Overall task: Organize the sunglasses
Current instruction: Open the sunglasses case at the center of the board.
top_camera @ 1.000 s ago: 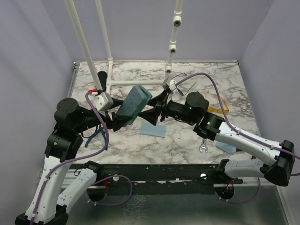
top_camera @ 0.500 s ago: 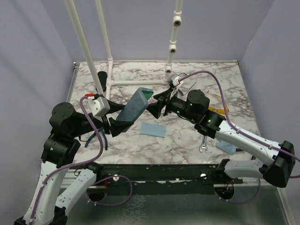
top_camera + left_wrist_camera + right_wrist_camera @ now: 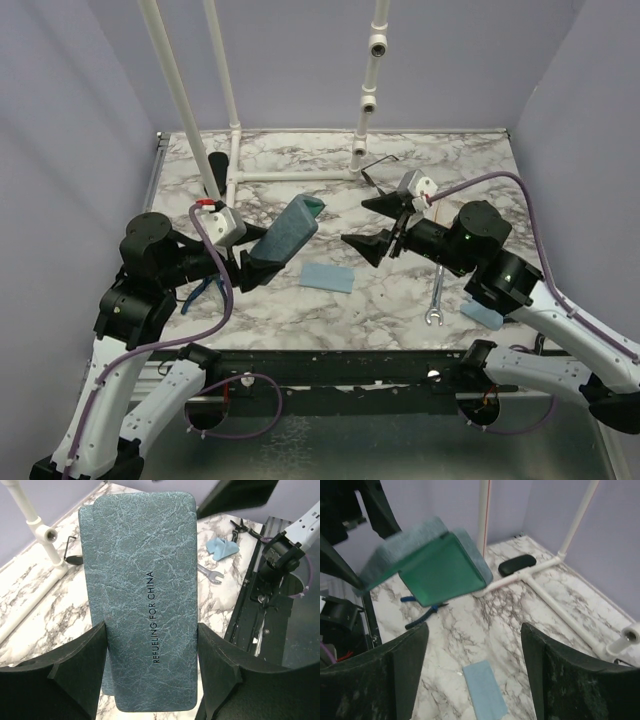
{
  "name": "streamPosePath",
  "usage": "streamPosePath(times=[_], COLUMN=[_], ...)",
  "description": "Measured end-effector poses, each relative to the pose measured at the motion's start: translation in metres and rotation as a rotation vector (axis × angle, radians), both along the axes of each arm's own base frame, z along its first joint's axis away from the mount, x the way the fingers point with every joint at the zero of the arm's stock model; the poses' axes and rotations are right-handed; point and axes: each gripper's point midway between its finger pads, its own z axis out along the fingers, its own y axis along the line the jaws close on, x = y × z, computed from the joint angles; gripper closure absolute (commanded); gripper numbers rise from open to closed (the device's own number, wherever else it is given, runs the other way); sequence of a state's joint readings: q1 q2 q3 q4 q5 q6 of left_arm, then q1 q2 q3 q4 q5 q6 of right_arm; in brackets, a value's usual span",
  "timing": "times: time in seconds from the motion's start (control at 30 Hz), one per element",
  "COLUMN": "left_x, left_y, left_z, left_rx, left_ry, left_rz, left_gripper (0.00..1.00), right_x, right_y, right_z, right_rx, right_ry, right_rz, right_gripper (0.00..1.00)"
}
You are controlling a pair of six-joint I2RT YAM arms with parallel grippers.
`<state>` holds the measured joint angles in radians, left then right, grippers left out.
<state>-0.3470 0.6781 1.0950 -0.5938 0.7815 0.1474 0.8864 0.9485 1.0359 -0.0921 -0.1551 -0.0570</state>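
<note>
Marble-look tabletop [image 3: 270, 310] w/ lavender walls [image 3: 60, 150] close on 3 sides. White PVC pipe frame [image 3: 290, 172] stands near the upper edge, black rail [image 3: 330, 365] runs along the bottom. Open room: bare patch at centre of top view betw. the 2 grippers, plus upper right corner.

L gripper [image 3: 151, 645] clamps the blue-grey case [image 3: 145, 580] by its long sides, lifted off the table & tilted up toward centre. Case is oblong w/ rounded corners, leather-grain cover, printed text, green face [image 3: 442, 572] at its end. R gripper [image 3: 372, 226] has jaws wide, nothing betw. them, just apart from the case end.

Flat pale-blue cloth [image 3: 327, 277] lies below that gap. 2nd cloth [image 3: 478, 313] sits crumpled at lower right, metal wrench [image 3: 437, 300] beside it. Blue-handled pliers [image 3: 205, 290] lower left. Black oval case [image 3: 516, 565], smooth, lies by the pipe.

Wire-frame sunglasses [image 3: 75, 559]: thin dark frame, on the table at upper left of L wrist view, by a pipe foot, well apart from both grippers.
</note>
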Motion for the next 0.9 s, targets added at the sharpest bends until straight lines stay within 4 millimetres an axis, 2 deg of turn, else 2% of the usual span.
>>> streamPosePath(times=[0.1,0.2,0.3,0.4,0.57,0.67,0.73,0.83,0.9], left_x=[-0.001,-0.001,-0.004,-0.005,-0.007,-0.009,-0.009,-0.008,-0.007], left_y=[-0.001,-0.003,-0.003,-0.004,-0.005,-0.006,-0.007,-0.008,-0.007], left_z=[-0.01,-0.022,-0.028,-0.031,-0.032,-0.034,-0.034,-0.036,-0.036], left_rx=[0.011,0.021,0.025,0.022,0.016,0.013,0.012,0.012,0.011], left_ry=[0.023,0.064,0.095,0.112,0.131,0.141,0.15,0.163,0.167], left_rz=[-0.014,-0.025,-0.033,-0.038,-0.045,-0.056,-0.061,-0.066,-0.058], left_gripper=[1.0,1.0,1.0,1.0,1.0,1.0,1.0,1.0,1.0], right_x=[0.001,0.014,0.029,0.036,0.036,0.035,0.034,0.034,0.032], right_y=[0.009,0.031,0.052,0.061,0.065,0.068,0.069,0.068,0.066], right_z=[0.02,0.024,-0.003,-0.026,-0.022,-0.021,-0.025,-0.034,-0.045], right_rx=[0.0,-0.031,-0.103,-0.158,-0.144,-0.129,-0.132,-0.142,-0.16], right_ry=[-0.054,-0.066,-0.033,-0.004,-0.035,-0.046,-0.041,-0.025,-0.004], right_rz=[0.037,0.069,0.083,0.091,0.113,0.127,0.132,0.133,0.133], right_gripper=[0.29,0.32,0.36,0.39,0.62,0.69,0.77,0.99,0.99])
